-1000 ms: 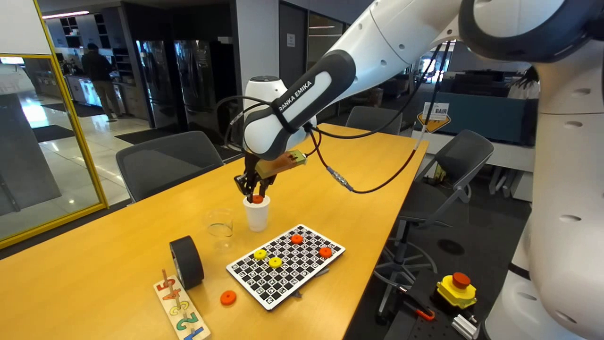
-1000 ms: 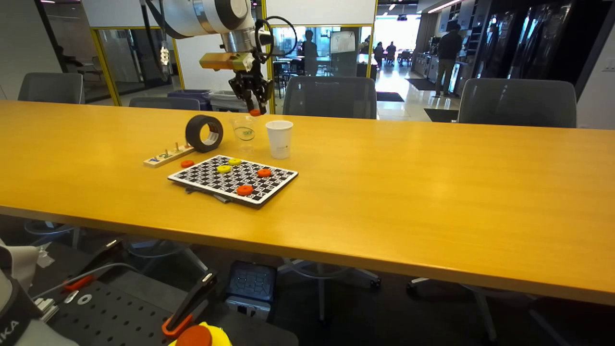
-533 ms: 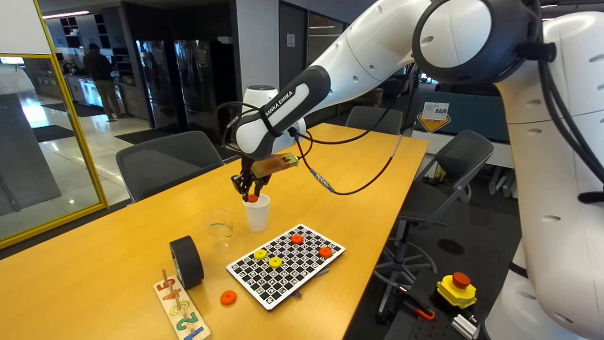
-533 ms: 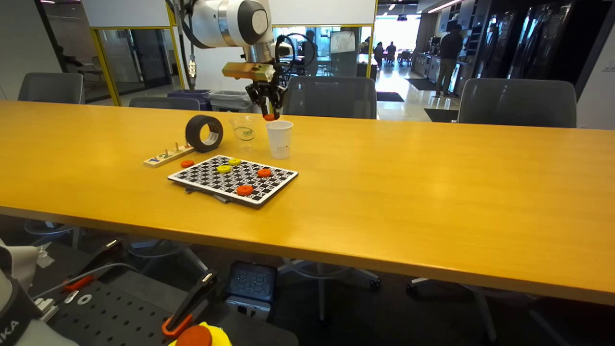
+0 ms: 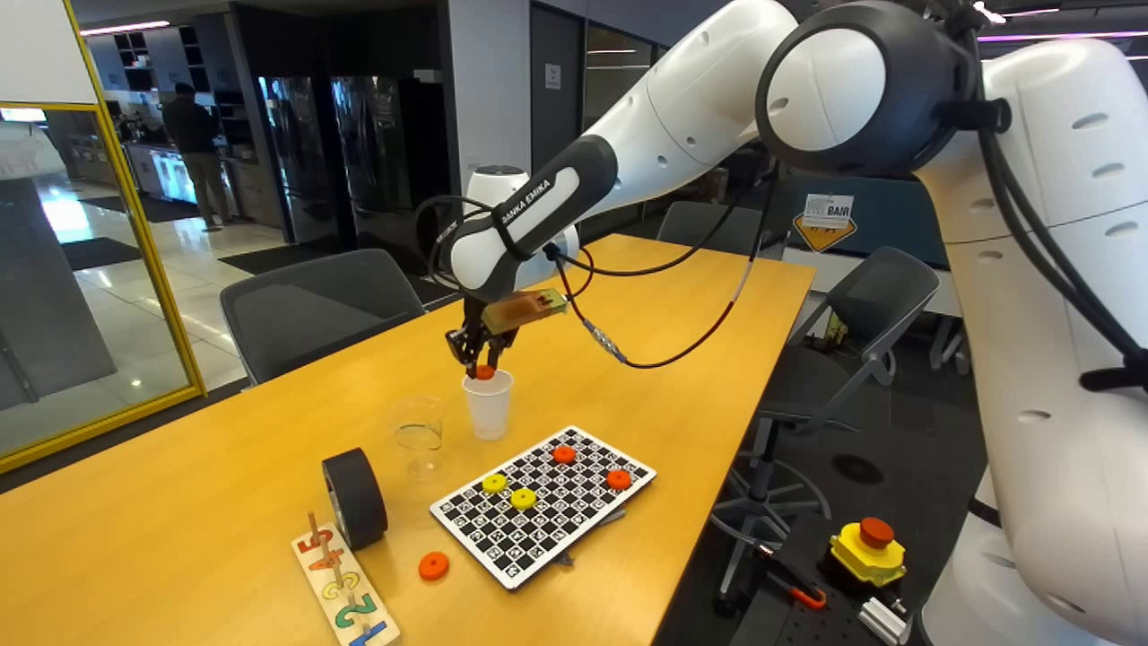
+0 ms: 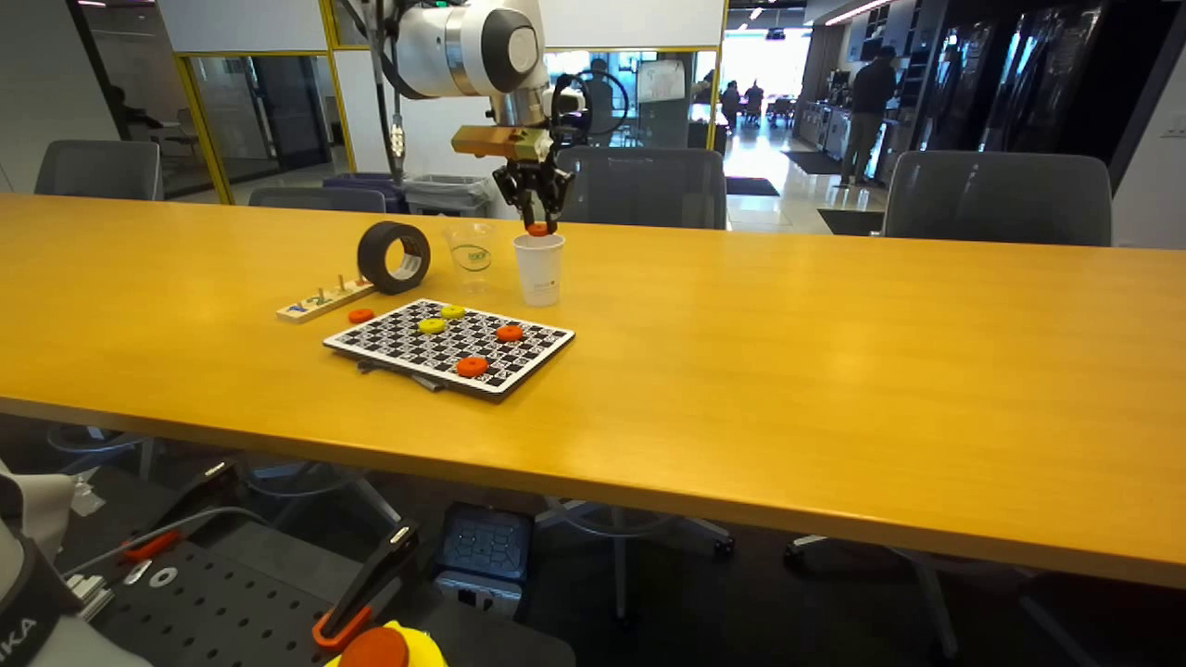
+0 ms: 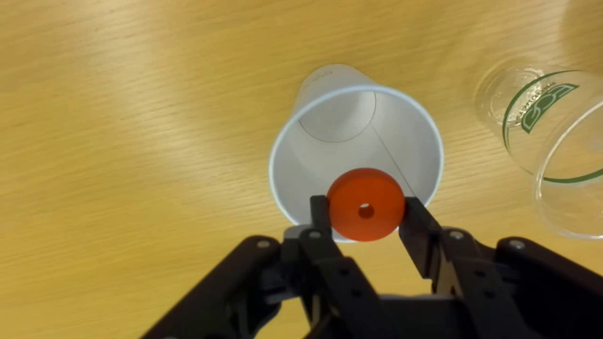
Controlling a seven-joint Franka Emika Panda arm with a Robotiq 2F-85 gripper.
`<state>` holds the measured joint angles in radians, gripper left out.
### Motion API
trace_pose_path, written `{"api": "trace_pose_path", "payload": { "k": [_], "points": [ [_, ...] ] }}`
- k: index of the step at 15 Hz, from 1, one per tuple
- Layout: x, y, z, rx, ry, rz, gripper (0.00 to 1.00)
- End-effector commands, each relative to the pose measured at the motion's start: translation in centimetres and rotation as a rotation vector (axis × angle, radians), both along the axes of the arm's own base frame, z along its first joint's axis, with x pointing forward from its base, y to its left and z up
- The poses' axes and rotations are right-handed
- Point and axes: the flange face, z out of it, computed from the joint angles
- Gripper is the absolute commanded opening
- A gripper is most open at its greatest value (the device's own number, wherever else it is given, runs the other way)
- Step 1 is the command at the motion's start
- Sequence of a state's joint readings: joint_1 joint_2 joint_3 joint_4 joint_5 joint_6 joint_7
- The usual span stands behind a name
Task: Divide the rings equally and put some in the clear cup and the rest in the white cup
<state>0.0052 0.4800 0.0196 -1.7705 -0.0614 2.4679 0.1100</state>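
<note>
My gripper (image 7: 362, 209) is shut on a red-orange ring (image 7: 366, 188), with one fingertip on each side. In the wrist view the ring is over the near part of the white cup's mouth (image 7: 325, 99); bare inner walls and bottom show. In both exterior views the gripper (image 5: 482, 366) (image 6: 540, 222) is just above the white cup (image 5: 490, 414) (image 6: 540, 278). The clear cup (image 5: 420, 437) (image 7: 532, 127) stands beside it; no ring shows in it. Red-orange rings lie on the checkered board (image 5: 564, 455) (image 5: 619, 480) and on the table (image 5: 433, 565).
The checkered board (image 5: 502, 538) (image 6: 408, 347) also bears two yellow rings (image 5: 494, 484) (image 5: 524, 499). A thick black roll (image 5: 356, 498) (image 6: 394, 257) stands upright near the clear cup. A wooden numbered peg board (image 5: 345, 588) lies beside the roll.
My gripper has moved with the ring, rightward and slightly down in an exterior view, to above the white cup. The cups and other rings have not moved.
</note>
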Motion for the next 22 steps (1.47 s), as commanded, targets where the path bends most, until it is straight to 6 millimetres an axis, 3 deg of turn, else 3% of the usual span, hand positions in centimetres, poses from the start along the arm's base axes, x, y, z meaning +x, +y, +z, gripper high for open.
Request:
{"api": "trace_pose_path", "payload": {
  "k": [1, 3, 4, 5, 9, 13, 16, 19, 22],
  "points": [
    [0.5, -0.1, 0.6, 0.010, 0.027, 0.013, 0.21],
    [0.4, -0.2, 0.6, 0.007, 0.041, 0.012, 0.21],
    [0.4, -0.3, 0.6, 0.010, 0.050, 0.008, 0.54],
    [0.3, -0.2, 0.7, 0.014, 0.058, 0.008, 0.68],
    [-0.6, -0.1, 1.8, 0.010, 0.055, 0.008, 0.97],
    [-3.5, 0.5, 3.5, -0.002, 0.040, 0.014, 1.00],
    [-7.4, 1.6, 4.0, -0.005, 0.056, 0.036, 1.00],
    [-11.0, 3.6, 3.2, 0.011, 0.111, 0.089, 1.00],
    [-13.1, 5.8, 1.0, 0.010, 0.170, 0.140, 1.00]
  ]
}}
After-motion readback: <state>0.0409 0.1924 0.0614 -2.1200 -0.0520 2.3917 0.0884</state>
